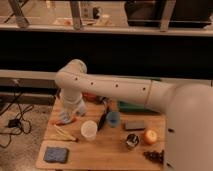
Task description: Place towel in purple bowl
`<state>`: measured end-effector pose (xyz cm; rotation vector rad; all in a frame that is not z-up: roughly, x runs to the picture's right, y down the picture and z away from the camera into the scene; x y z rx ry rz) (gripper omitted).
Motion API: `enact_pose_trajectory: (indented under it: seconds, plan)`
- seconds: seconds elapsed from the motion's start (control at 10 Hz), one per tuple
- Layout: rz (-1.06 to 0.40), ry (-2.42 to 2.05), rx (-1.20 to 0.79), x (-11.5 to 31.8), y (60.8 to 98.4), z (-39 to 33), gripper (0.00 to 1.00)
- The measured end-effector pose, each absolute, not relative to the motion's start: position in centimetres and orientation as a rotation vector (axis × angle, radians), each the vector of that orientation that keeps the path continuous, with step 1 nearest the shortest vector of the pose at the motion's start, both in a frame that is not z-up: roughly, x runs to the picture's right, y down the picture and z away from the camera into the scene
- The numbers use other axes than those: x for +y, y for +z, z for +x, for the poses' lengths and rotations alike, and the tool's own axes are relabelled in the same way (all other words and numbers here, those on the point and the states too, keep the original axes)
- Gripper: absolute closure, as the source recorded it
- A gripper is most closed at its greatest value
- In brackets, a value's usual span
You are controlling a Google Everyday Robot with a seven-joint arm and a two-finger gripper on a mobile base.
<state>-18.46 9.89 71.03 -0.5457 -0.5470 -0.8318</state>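
Towel gripped, bowl not sighted.
We noted the pincer (66, 118) raised over the left edge of the counter (107, 150), clamped on the pale towel (65, 119) bunched beneath it. We could not see the purple bowl; we judged it hidden behind the arm (110, 89), up-frame of the pincer.

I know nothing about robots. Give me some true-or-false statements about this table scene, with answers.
1. The gripper is raised over the table's left end, shut on the towel. True.
2. A blue sponge lies near the table's front left corner. True.
3. The white cup lies on its side. False: it stands upright.
4. The orange fruit sits left of the cup. False: it is on the right.
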Motion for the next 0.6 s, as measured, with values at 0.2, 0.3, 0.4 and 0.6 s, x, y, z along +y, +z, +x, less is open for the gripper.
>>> enact_pose_trajectory:
  seconds: [0.2,0.3,0.4,0.6]
  plan:
    - [-0.539,-0.832,-0.559,8.85,72.31,-19.29,0.88]
    - [-0.54,-0.83,-0.558,8.72,72.46,-19.2,0.88]
    - [-0.54,-0.829,-0.557,8.71,72.48,-19.14,0.88]
    - [-0.538,-0.83,-0.564,8.73,72.65,-19.28,0.88]
